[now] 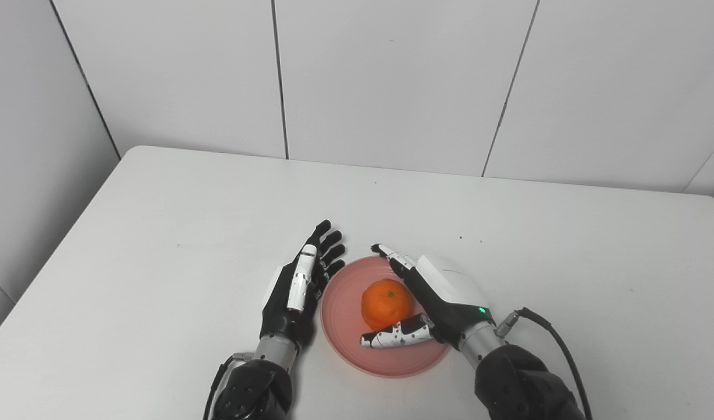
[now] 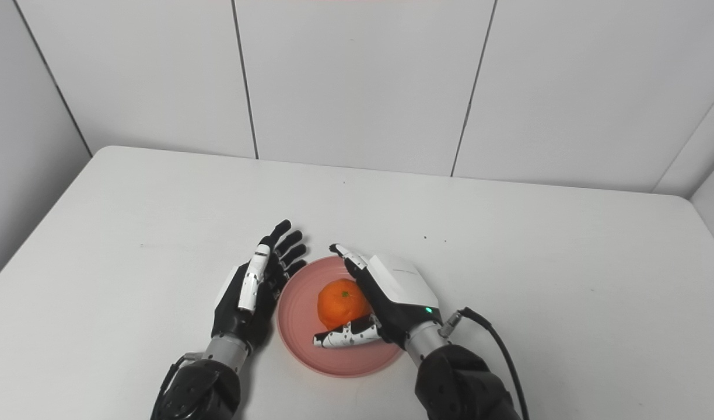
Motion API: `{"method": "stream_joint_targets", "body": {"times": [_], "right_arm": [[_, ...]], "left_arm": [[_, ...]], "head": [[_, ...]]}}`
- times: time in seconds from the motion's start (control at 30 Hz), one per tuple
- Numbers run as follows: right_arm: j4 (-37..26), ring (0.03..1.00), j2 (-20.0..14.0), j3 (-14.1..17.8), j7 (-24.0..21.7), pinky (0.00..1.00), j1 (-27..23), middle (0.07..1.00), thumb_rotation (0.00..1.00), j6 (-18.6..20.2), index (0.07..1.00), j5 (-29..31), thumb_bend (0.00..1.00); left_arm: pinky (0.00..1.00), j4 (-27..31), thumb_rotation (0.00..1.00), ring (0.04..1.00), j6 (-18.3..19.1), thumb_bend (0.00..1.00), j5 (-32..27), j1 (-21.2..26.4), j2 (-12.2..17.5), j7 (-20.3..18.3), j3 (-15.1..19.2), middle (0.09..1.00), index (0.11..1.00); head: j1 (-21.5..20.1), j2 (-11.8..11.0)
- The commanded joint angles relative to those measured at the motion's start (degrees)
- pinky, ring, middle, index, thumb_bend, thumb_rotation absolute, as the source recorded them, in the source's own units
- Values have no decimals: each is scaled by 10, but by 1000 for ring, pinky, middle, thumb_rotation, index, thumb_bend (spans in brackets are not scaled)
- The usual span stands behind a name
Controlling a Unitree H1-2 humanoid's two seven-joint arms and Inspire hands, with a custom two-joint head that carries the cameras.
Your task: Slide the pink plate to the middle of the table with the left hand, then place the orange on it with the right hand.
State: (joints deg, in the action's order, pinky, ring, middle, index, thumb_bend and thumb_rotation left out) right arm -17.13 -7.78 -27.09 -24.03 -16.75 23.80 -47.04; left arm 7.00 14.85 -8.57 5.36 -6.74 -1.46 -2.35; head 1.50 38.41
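Both hands are black with white plates. The right hand carries a broad white back cover with a green light near its silver wrist collar, beside a black cable. The left hand has a white-plated finger.

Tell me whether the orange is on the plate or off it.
On it. The orange sits inside the rim of the pink plate, with the right hand cupped beside it; whether the fingers press it, I cannot tell.
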Motion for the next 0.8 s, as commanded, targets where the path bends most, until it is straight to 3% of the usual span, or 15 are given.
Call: {"method": "stream_joint_targets", "body": {"times": [0.0,0.27,0.37,0.47,0.6,0.7,0.77], "right_arm": [[-29,904,-2,11,19,846,-11,927,404,-30,937,7,1000],[-54,909,5,52,74,837,-3,935,453,-70,952,48,1000],[-53,911,13,81,127,832,15,942,450,-110,950,79,1000],[-53,906,24,111,172,819,36,948,541,-140,958,109,986],[-62,919,30,142,205,839,63,958,640,-148,966,126,947],[-67,935,31,159,216,863,79,973,768,-141,977,130,905],[-68,941,33,169,221,880,89,969,919,-133,975,133,892]], "left_arm": [[902,2,1000,912,3,384,-4,-1,2,-3,1,919,909],[890,-2,1000,907,0,367,-1,1,4,-3,3,912,905],[900,2,1000,911,7,371,-6,0,4,-6,5,918,911],[913,2,1000,919,4,370,-11,-1,4,-9,7,924,914],[919,4,1000,923,-1,368,-17,-3,6,-13,9,929,919],[920,8,1000,922,-3,378,-14,-5,8,-12,8,929,918],[928,10,1000,932,-7,381,-14,-6,10,-13,9,939,927]], "head": [[0,0],[-7,-7],[-11,-10],[-14,-13],[-15,-14],[-17,-15],[-20,-15]]}}
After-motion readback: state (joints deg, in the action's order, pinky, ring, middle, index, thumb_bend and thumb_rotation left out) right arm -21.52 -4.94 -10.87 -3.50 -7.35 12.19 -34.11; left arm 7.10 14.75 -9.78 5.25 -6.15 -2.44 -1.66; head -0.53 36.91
